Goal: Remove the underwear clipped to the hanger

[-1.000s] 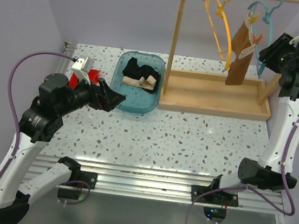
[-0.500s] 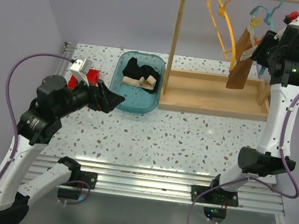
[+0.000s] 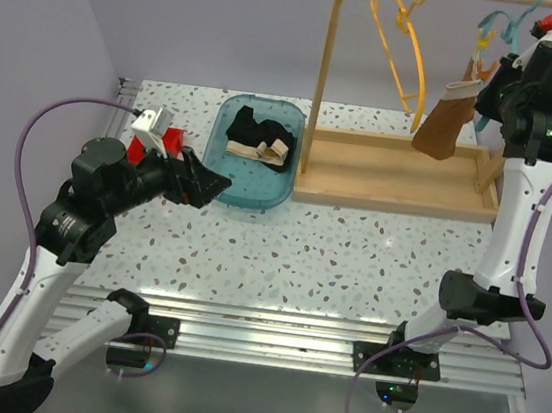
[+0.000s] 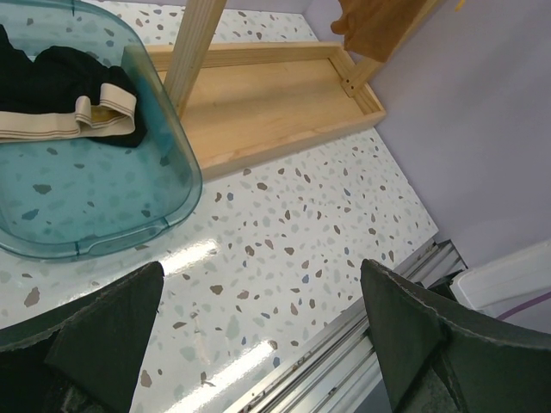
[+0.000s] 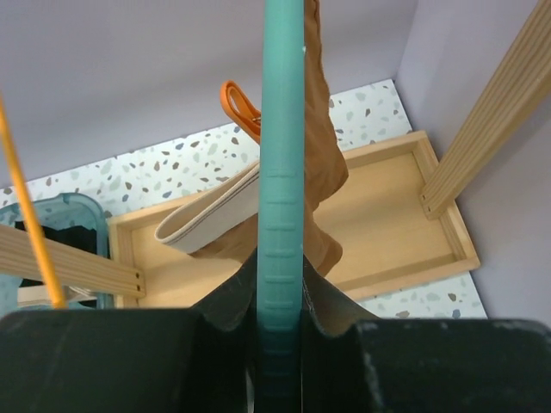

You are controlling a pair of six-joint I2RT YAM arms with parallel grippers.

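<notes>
Left wrist view: my left jaws stand wide apart above the speckled counter (image 4: 284, 249), holding nothing. Just beyond them, the teal tub (image 4: 103, 198) holds the black underwear (image 4: 52, 73), with its beige waistband (image 4: 77, 116) lying on the near side. Farther right, the wooden rack (image 3: 322, 71) rises from its tray (image 3: 381, 174). High at the far right, my right jaws are clamped on the teal hanger (image 5: 281, 172). The rust-brown underwear (image 5: 325, 163) hangs from it over the tray, an orange clip (image 5: 239, 101) beside it. A yellow hanger (image 3: 408, 51) hangs to the left.
</notes>
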